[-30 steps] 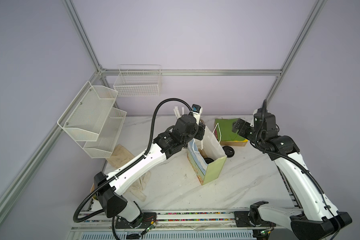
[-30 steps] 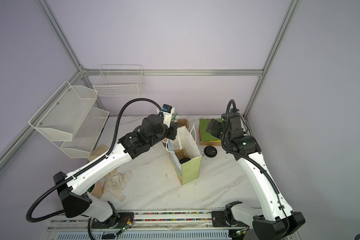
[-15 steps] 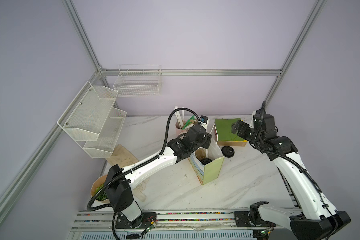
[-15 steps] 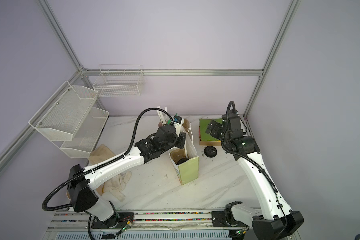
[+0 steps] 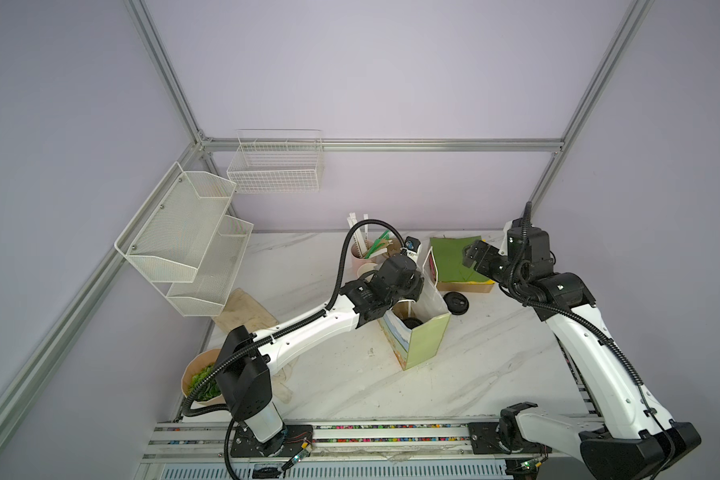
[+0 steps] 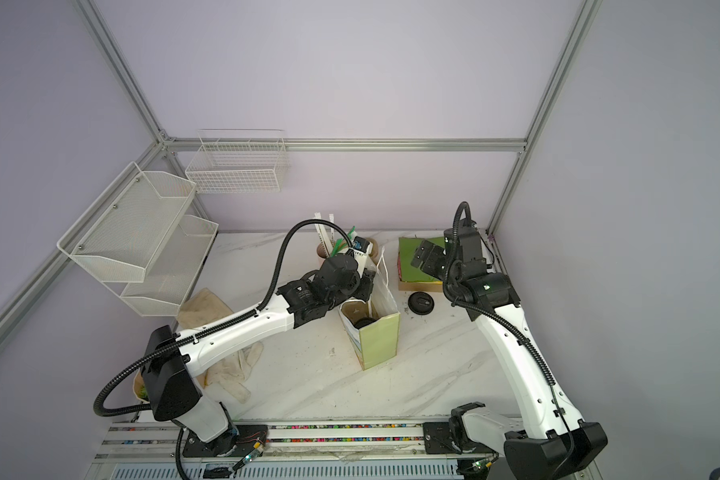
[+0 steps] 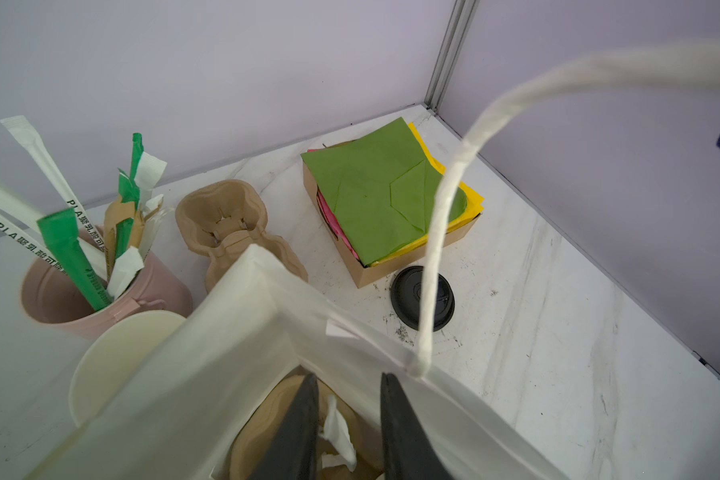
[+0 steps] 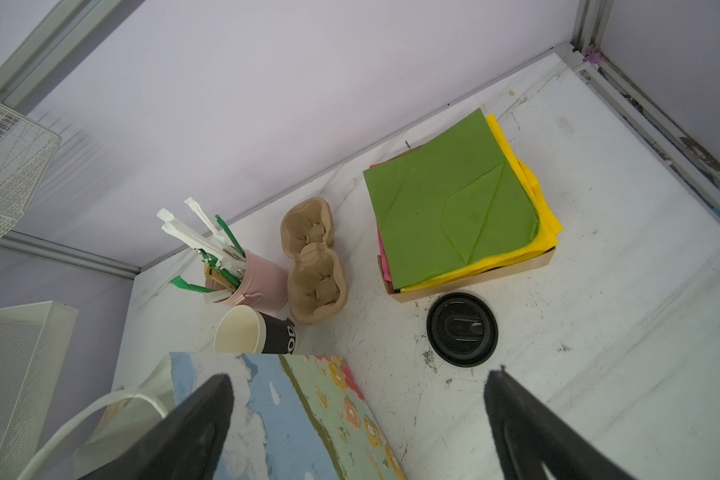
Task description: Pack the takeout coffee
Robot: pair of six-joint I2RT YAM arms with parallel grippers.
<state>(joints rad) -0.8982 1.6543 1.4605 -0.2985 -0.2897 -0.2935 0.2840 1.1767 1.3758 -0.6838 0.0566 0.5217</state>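
A paper bag (image 5: 425, 340) with a flower print stands open mid-table. Deep inside it in both top views sits the round black lid of the takeout coffee (image 5: 412, 323) (image 6: 364, 322). My left gripper (image 7: 348, 378) reaches into the bag's mouth, jaws a little apart. A white paper scrap and a brown cardboard holder (image 7: 267, 415) lie below them, and the coffee is hidden in this view. My right gripper (image 8: 358, 376) hangs wide open and empty by the bag's far side, over the table near a loose black lid (image 8: 462, 329).
Behind the bag stand a lidless black cup (image 8: 262, 334), a pink cup of straws (image 8: 262, 278) and a cardboard cup holder (image 8: 314, 266). A box of green and yellow paper (image 8: 449, 208) sits at the back right. A cloth (image 5: 246, 311), a bowl of greens (image 5: 202, 380) and wire shelves (image 5: 192, 241) lie left.
My left arm has lowered from above the bag into its mouth, and its jaws have parted. The right arm has hardly moved.
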